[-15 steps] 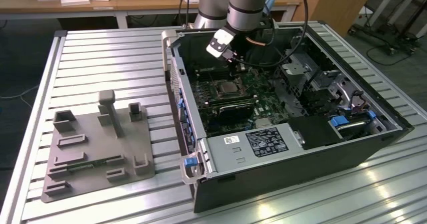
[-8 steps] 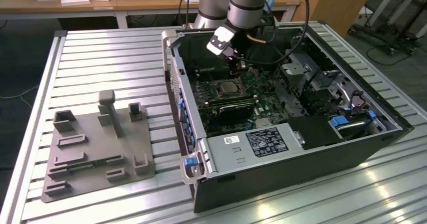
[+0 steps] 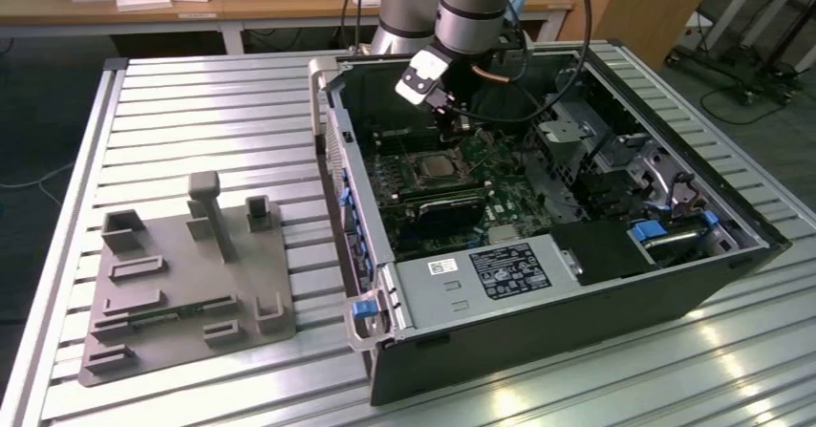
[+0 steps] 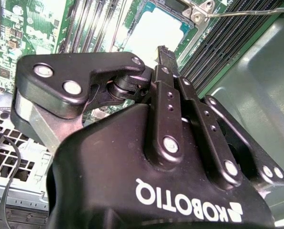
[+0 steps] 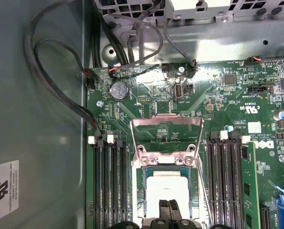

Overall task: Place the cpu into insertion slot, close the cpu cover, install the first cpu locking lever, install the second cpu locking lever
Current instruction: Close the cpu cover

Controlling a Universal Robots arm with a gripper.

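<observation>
The cpu (image 5: 168, 188) lies flat in the insertion slot (image 5: 138, 198) on the green motherboard, its silvery top showing. It is also bright in the second wrist view (image 4: 154, 33) and small in the exterior view (image 3: 435, 166). The cpu cover (image 5: 167, 121) stands swung open behind the slot, hinged at the slot's far edge. A thin wire locking lever (image 4: 247, 12) sticks out beside the socket. My gripper (image 5: 168, 206) (image 4: 163, 50) (image 3: 453, 121) hangs just above the cpu's near edge, its two black fingers pressed together with nothing between them.
Long black memory slots (image 5: 108, 186) flank the socket on both sides. Cables (image 5: 51, 81) loop along the case wall. The open computer case (image 3: 752, 245) lies on a slatted metal table (image 3: 191, 112), with a grey fixture plate (image 3: 179, 284) at the exterior view's left.
</observation>
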